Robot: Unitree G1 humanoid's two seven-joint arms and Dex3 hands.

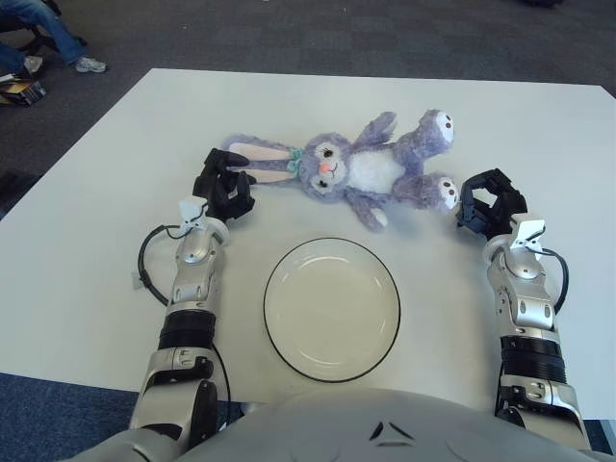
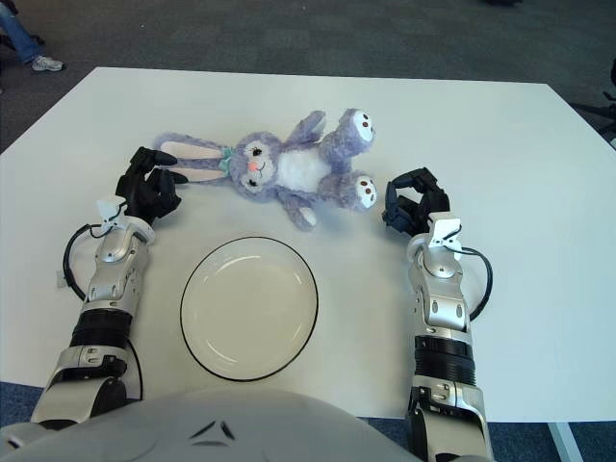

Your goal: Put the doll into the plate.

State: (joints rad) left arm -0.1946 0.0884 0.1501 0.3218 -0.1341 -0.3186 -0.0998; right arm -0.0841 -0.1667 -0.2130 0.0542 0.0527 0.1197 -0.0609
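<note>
- I look down at a white desk (image 1: pixel 96 192) with a doll (image 1: pixel 356 168) and a plate (image 1: pixel 332 308) in front of me.
- The doll is a purple plush rabbit with a white belly, lying on its back across the far middle of the desk.
- Its long ears (image 1: pixel 258 156) stretch toward my left; its feet (image 1: pixel 438 154), each with a white sole, point toward my right.
- The plate is round and white with a dark rim. It sits nearer to me than the doll, close to it but apart, and holds nothing.
- My left hand (image 1: pixel 224 188) is at the tips of the doll's ears. Its dark fingers (image 1: pixel 214 166) are curled beside the lower ear. I cannot tell whether they touch the ear or grip it.
- My right hand (image 1: pixel 489 200) is just beside the doll's nearer foot, on its right. Its fingers (image 1: pixel 474 197) are curled with a gap between them, and they hold nothing. A sliver of desk shows between them and the foot.
- Both my forearms reach forward over the desk, one on each side of the plate.
- A black cable (image 1: pixel 146 265) loops beside my left forearm.
- Beyond the desk is dark carpet (image 1: pixel 289 34). At the far left corner, a person's legs (image 1: pixel 48 29) in jeans show.
</note>
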